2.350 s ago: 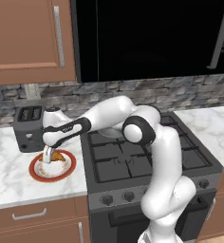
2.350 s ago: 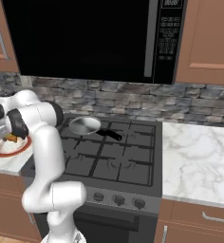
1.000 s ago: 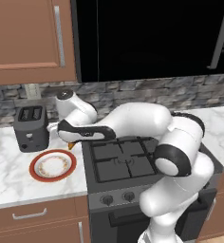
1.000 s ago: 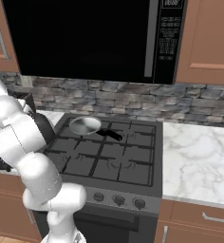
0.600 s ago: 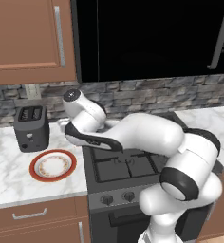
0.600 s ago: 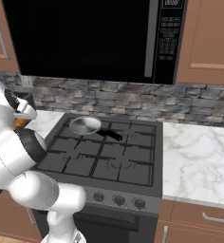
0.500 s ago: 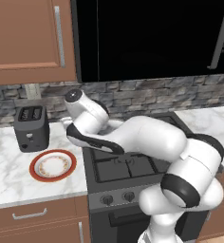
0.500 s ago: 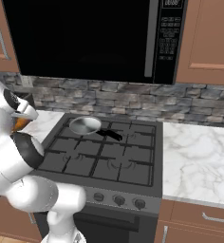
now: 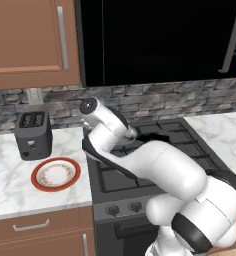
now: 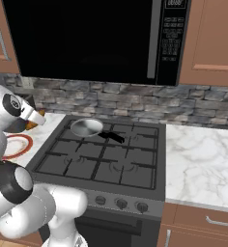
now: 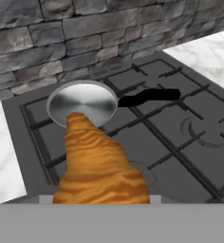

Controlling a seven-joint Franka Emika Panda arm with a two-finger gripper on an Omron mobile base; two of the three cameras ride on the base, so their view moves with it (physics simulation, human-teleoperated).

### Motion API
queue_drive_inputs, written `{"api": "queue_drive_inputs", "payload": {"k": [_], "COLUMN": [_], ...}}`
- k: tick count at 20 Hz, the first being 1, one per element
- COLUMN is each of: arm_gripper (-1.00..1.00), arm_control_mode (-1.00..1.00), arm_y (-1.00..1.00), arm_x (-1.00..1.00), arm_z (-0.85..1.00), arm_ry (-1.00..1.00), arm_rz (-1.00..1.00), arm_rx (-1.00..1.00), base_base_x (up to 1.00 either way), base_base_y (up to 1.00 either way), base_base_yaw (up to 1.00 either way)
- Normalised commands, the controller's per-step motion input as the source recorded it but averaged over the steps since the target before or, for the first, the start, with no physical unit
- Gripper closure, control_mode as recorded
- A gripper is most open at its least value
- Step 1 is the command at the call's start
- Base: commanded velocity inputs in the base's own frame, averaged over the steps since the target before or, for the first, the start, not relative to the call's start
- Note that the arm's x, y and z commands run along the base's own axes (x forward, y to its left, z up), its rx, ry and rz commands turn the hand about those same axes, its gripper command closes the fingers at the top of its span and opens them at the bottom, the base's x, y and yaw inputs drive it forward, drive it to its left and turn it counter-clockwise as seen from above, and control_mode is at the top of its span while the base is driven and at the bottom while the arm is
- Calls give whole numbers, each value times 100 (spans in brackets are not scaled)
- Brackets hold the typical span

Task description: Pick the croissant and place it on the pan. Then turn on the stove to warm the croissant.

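counter [image 9: 10,180]: white marble, bears toaster [image 9: 34,134], red-rimmed plate [image 9: 55,174] | stove [image 10: 101,159]: dark grates, pan [image 10: 86,127] on rear-left burner, black handle pointing right

no text can be read anywhere: the microwave [image 10: 87,41] has a small display and rows of buttons on its control panel [image 10: 175,24], but the marks on them are too blurred to make out.

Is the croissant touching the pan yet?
Apart. In the right base view the croissant hangs at the gripper over the counter edge, clear of the pan. The hand view only overlaps them by perspective.
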Motion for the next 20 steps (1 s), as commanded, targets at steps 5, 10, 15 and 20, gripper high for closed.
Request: {"api": "queue_drive_inputs", "payload": {"k": [5,10,15,20], "arm_gripper": [100,100,100,100], "arm_control_mode": [-100,-100,-100,-100], "arm_y": [-62,-38,-16,-10], "arm_x": [-1,2,11,15], "arm_z": [10,12,0,0], "arm_ry": [-10,-1,0,0], "arm_rz": [-17,-3,1,11], "arm_rx": [6,12,13,13], "base_base_x": [0,0,0,0], "base_base_y": [0,0,0,0], "base_base_yaw": [0,0,0,0]}}
